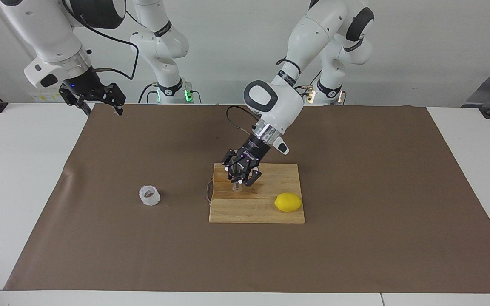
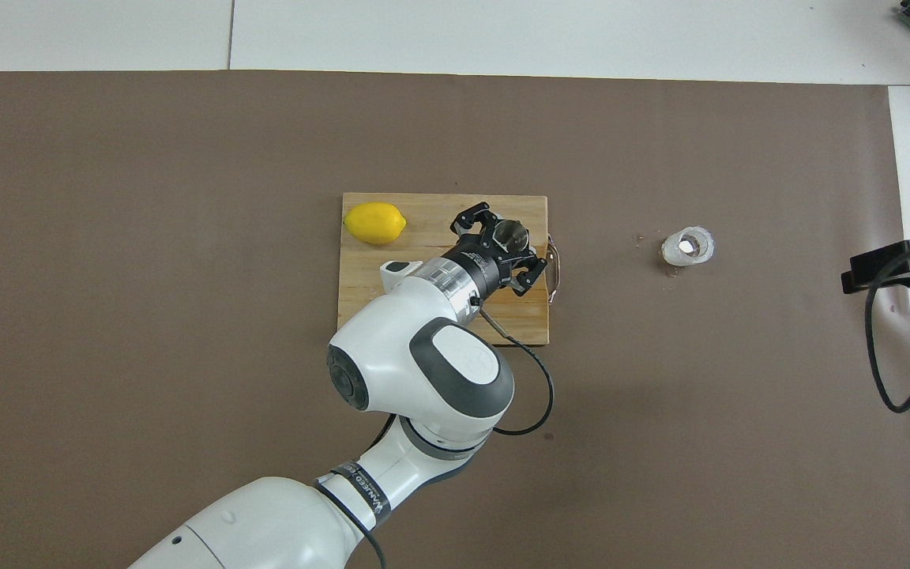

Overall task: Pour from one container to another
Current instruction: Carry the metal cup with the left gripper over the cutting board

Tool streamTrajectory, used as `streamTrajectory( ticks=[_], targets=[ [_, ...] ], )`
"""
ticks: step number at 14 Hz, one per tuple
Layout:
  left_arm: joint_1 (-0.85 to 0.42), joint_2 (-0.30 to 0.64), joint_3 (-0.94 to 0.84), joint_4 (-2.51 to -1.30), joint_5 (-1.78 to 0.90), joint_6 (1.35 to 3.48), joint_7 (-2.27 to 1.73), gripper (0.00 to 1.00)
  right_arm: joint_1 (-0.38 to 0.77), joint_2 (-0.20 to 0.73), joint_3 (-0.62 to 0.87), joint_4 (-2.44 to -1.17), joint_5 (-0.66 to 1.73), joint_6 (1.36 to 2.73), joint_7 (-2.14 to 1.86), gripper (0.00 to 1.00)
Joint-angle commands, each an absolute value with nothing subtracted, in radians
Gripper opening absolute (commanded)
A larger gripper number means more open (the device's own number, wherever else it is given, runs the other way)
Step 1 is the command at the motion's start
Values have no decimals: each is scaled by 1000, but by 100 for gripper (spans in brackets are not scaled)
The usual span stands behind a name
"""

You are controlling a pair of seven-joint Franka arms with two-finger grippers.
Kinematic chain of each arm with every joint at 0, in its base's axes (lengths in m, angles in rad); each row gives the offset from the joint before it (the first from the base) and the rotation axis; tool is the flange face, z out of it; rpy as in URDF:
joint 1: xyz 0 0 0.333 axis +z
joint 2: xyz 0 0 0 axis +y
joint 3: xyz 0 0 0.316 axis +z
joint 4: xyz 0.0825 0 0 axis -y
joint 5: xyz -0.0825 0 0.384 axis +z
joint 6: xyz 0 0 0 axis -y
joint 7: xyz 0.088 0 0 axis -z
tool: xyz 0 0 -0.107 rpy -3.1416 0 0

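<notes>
The steel jigger [image 1: 237,182] is held above the wooden cutting board [image 1: 270,212], at the board's side toward the right arm's end. My left gripper [image 1: 240,180] holds it between its fingers, also in the overhead view [image 2: 506,246]. The ridged whitish cup [image 1: 149,195] stands alone on the brown mat toward the right arm's end and also shows in the overhead view [image 2: 688,246]. My right gripper [image 1: 100,106] waits open and empty, raised over the mat's edge at its own end.
A yellow lemon [image 1: 288,202] lies on the board's corner farther from the robots, toward the left arm's end. A wire handle [image 1: 208,192] sticks out of the board toward the cup. The brown mat [image 1: 355,246] covers most of the white table.
</notes>
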State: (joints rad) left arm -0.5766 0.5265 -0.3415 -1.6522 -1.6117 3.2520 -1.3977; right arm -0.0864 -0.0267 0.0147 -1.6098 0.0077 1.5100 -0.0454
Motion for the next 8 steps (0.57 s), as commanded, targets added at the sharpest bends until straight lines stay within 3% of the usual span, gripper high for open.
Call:
streamTrajectory(
  ticks=[1, 8],
  targets=[
    [-592, 560, -339, -1617, -1605, 3289, -1393, 0, -97, -40, 21, -1617, 8, 1502, -29, 100],
    [-594, 574, -341, -1637, -1606, 3315, -1394, 0, -97, -40, 21, -1617, 8, 1502, -29, 100]
  ],
)
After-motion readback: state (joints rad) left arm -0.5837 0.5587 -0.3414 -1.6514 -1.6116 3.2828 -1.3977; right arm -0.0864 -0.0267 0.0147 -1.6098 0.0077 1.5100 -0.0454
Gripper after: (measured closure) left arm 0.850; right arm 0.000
